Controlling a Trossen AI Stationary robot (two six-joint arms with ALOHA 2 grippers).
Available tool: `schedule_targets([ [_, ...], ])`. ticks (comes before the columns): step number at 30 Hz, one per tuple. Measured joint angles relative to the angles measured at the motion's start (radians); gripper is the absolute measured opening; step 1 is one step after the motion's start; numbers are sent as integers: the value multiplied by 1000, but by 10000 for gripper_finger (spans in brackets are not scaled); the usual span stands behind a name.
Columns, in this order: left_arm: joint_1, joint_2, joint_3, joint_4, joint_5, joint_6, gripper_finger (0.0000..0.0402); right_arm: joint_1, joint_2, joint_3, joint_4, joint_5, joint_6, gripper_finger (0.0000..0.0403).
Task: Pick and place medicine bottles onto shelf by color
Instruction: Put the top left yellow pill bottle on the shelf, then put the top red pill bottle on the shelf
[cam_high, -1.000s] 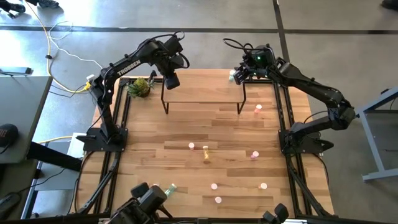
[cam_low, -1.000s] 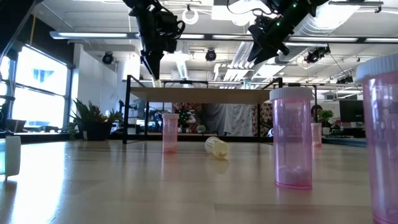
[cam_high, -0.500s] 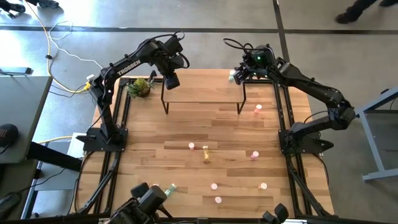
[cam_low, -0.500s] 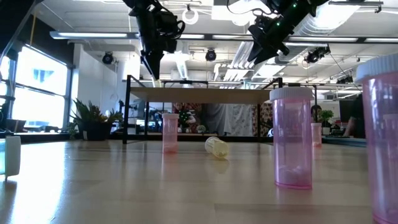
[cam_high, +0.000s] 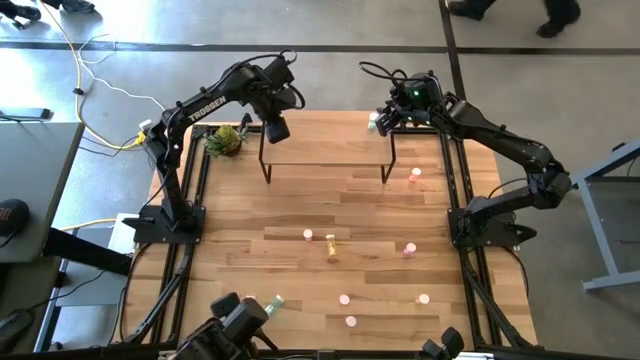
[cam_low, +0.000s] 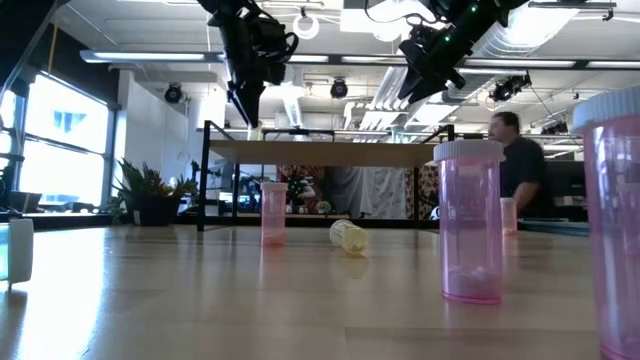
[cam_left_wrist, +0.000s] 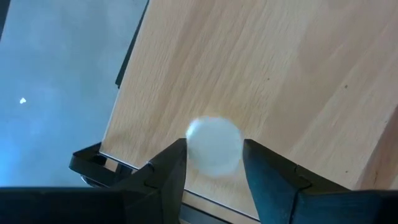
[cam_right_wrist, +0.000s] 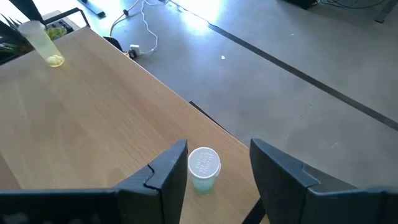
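Little has shifted since the earlier frames: both arms hold the same poses over the shelf (cam_high: 325, 150), and in the low view a person (cam_low: 520, 170) has come into sight at right, behind the table.

The left gripper (cam_left_wrist: 214, 171) hangs over the shelf's left end, upper centre-left of the high view. Its fingers (cam_left_wrist: 168, 174) stand slightly apart on either side of a bottle (cam_left_wrist: 213, 144) seen cap-on, long axis upright and running toward the camera; whether they still touch it I cannot tell. That bottle shows again at the far corner of the right wrist view, pale yellow, upright. The word TROSSEN is printed on the left arm (cam_high: 207, 103).

The right gripper (cam_right_wrist: 214, 171) hovers over the shelf's right end, fingers spread and clear of a green bottle (cam_right_wrist: 203, 168) standing upright on the shelf edge, white cap up, with embossed lettering too small to read.

On the table (cam_high: 230, 200), pink bottles (cam_high: 416, 176) stand upright, scattered across the lower half of the high view; a yellow one (cam_low: 348, 236) lies on its side, cap end toward the right of the low view. A spiky green plant (cam_high: 226, 139) sits by the table's upper left corner. Apart from the bottle at each, nothing lies between grippers and shelf.
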Motion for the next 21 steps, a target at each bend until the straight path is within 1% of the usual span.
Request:
schedule_targets([
  [10, 0, 0, 0, 1, -1, 1, 149, 0, 0, 0, 0, 0, 0, 165],
  [15, 0, -2, 0, -1, -51, 3, 149, 0, 0, 0, 0, 0, 0, 165],
  [17, 0, -4, 0, -8, -53, 3, 149, 0, -2, 0, 0, 0, 1, 165],
  [21, -1, -29, 0, -23, -41, 18, 149, 0, -31, 0, -5, -1, 53, 165],
])
